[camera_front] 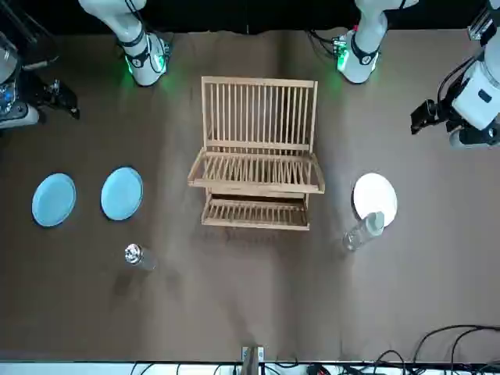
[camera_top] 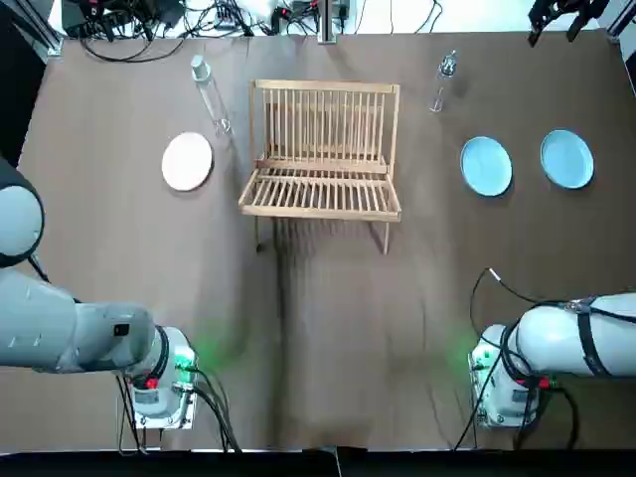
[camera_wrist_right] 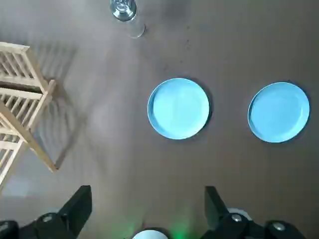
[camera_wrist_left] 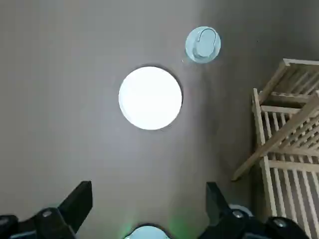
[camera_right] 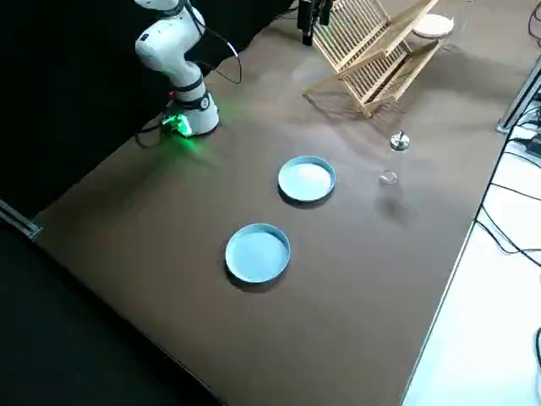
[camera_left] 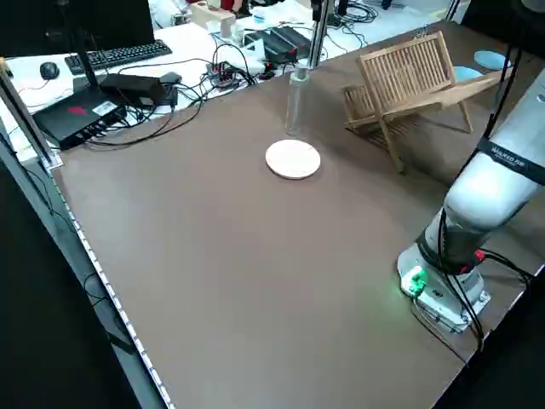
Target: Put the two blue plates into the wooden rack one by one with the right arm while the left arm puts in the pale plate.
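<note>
The wooden rack (camera_top: 323,149) stands at the middle of the table with no plates in it. The pale plate (camera_top: 187,161) lies flat on the table on the rack's left side. Two blue plates (camera_top: 486,166) (camera_top: 567,158) lie side by side on its right. My left gripper (camera_wrist_left: 148,189) hangs high over the table's near left part, open and holding nothing, with the pale plate (camera_wrist_left: 150,98) far below it. My right gripper (camera_wrist_right: 147,191) is likewise high on the near right, open over the two blue plates (camera_wrist_right: 179,108) (camera_wrist_right: 278,112).
A clear bottle (camera_top: 209,94) stands behind the pale plate, and a second bottle (camera_top: 442,79) stands behind the nearer blue plate. Cables and electronics line the far edge. Both arm bases (camera_top: 164,393) (camera_top: 507,388) sit at the near edge.
</note>
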Tool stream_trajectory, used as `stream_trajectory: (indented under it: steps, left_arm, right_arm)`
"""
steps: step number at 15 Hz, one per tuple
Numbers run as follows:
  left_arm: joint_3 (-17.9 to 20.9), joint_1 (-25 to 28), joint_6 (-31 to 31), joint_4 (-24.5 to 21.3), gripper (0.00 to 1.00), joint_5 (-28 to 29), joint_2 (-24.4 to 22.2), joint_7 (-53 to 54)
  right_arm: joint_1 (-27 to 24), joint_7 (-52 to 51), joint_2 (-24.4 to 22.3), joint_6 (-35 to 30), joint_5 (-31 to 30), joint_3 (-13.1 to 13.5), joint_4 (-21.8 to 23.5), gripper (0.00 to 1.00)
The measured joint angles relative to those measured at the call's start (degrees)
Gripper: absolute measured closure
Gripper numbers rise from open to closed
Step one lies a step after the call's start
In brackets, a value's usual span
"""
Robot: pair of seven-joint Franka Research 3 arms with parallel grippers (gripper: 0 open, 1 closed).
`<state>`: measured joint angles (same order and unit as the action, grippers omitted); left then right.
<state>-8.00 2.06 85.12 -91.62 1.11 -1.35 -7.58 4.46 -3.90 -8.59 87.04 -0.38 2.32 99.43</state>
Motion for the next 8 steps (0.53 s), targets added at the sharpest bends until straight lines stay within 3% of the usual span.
stream_trajectory:
  steps: [4, 8]
  left_arm:
    - [0.12, 0.09, 0.00, -0.03, 0.00, 0.00, 0.12, 0.15]
    - [0.24, 0.82, 1.52, -1.11, 0.00, 0.06, 4.28, 0.53]
  right_arm:
    - [-0.01, 0.00, 0.54, 0.01, 0.00, -0.05, 0.49, 0.00]
    - [-0.73, 0.40, 2.26, 2.60, 0.00, 0.05, 0.64, 0.00]
